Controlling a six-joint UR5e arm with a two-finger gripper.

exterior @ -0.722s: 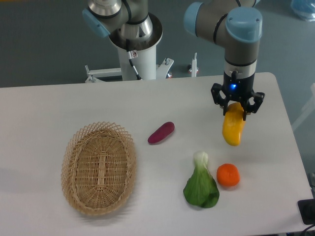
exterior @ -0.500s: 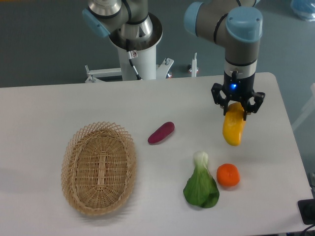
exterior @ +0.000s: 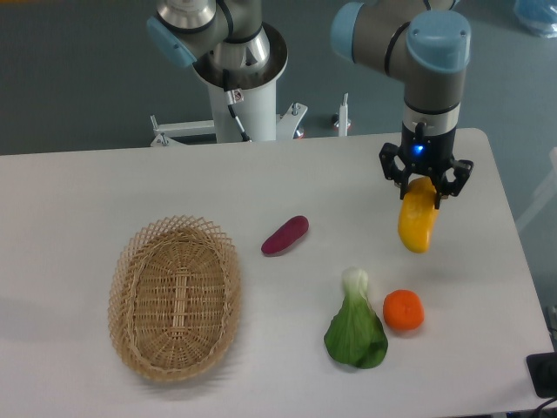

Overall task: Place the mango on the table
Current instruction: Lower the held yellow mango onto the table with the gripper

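Mango [exterior: 416,226] hangs from the end effector [exterior: 426,190] on the right side of the surface [exterior: 104,187], gripped by its upper end so that the rest of the fruit points downward. The fingers are closed on that top end, one on each side, which leaves the long body free below them; held this way, the lower tip would meet the surface first when the arm lowers. The tip is not touching yet but still well above the surface, with a large gap beneath it.

The spot below is bare white surface, apart from the other items. A round orange fruit [exterior: 404,310] sits nearer the front edge, with a leafy green vegetable [exterior: 355,328] just beside it to the left. A purple sweet potato [exterior: 285,234] lies toward the middle, and a wicker basket [exterior: 174,297] stands well apart on the left.

Placement looks close to done: what seems to remain is a descent and a release. Because the fruit is long and curved, it will likely tip onto its side once freed.
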